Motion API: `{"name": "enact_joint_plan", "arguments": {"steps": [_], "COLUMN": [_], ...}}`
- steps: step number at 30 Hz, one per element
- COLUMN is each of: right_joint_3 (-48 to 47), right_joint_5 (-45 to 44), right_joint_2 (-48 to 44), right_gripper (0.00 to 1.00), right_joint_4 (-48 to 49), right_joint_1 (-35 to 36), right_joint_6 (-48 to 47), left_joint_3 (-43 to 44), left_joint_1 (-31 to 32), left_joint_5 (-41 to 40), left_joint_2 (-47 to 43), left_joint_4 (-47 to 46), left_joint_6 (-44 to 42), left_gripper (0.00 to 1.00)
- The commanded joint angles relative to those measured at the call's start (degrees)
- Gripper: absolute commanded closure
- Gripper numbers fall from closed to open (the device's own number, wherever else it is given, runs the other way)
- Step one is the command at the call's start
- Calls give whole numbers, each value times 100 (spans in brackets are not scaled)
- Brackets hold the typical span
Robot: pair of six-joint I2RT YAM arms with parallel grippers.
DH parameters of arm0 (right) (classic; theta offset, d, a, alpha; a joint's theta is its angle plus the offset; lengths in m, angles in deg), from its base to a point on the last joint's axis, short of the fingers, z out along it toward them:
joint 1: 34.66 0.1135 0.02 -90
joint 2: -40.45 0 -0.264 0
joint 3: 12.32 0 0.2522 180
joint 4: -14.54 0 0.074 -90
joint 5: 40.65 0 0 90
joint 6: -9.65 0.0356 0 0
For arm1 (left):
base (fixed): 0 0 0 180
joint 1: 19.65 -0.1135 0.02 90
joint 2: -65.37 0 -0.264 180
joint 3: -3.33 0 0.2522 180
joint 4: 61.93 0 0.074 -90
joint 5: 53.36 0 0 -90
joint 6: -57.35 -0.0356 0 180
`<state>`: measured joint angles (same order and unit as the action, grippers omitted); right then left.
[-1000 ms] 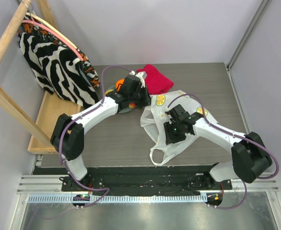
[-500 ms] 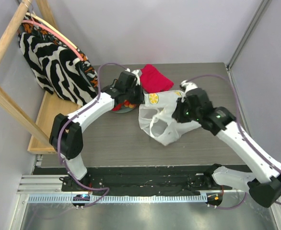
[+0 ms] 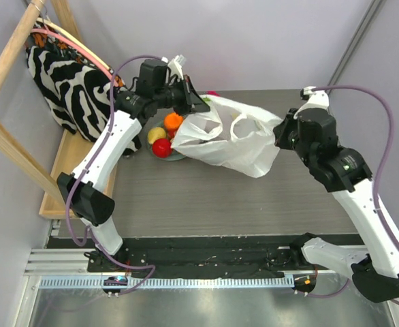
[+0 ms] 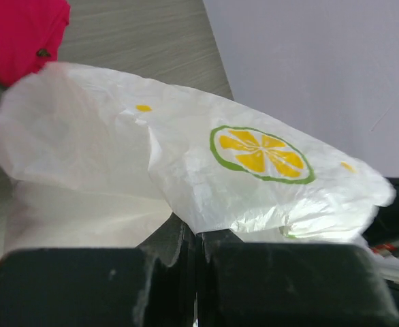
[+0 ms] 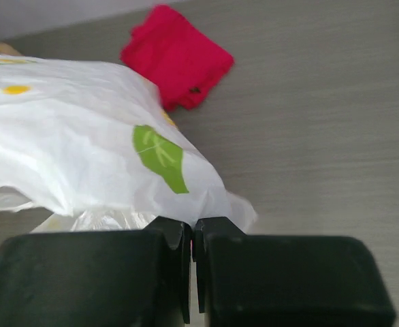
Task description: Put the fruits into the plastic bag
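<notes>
Both arms have risen since a moment ago, and the plastic bag (image 3: 233, 139) is now stretched between them at the far middle. The left gripper (image 3: 193, 102) is clenched on its left edge and the right gripper (image 3: 279, 136) on its right edge. Just left of the bag, the red apple (image 3: 161, 147), orange (image 3: 173, 121) and yellow fruit (image 3: 156, 134) lie on the plate (image 3: 176, 157).

My top camera looks down from above and behind; both wrist cameras face forward, close up, sharing the bag (image 3: 227, 139) with it.
</notes>
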<state>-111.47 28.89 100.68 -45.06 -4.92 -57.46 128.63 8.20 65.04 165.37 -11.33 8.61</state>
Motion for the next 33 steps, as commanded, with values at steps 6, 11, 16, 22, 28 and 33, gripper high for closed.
{"name": "enact_joint_plan", "arguments": {"steps": [6,11,16,22,28,33], "right_joint_3": [2139,2096,1885,1797,1745,1727], "right_joint_5": [1148,1467,1624,1792,1889,1968], "right_joint_2": [-239,-99,147,305,437,490], "right_gripper": [99,99,99,99,99,99], "right_joint_4": [462,594,664,770,805,805], "right_joint_1": [-1611,-1673,-1673,-1682,-1682,-1673], "right_joint_6": [531,655,699,743,734,708], "left_joint_3": [-722,-774,-1897,-3768,-5158,-5310], "left_joint_1": [-43,-35,-35,-17,27,255], "left_joint_5": [306,525,157,-159,252,298], "left_joint_2": [177,125,-832,-2247,-2908,-2514], "left_joint_4": [96,-141,-1019,-1671,-2258,-2549], "left_joint_6": [-55,-468,-1205,-1506,-1463,-1304], "left_gripper": [100,49,0,0,0,0]}}
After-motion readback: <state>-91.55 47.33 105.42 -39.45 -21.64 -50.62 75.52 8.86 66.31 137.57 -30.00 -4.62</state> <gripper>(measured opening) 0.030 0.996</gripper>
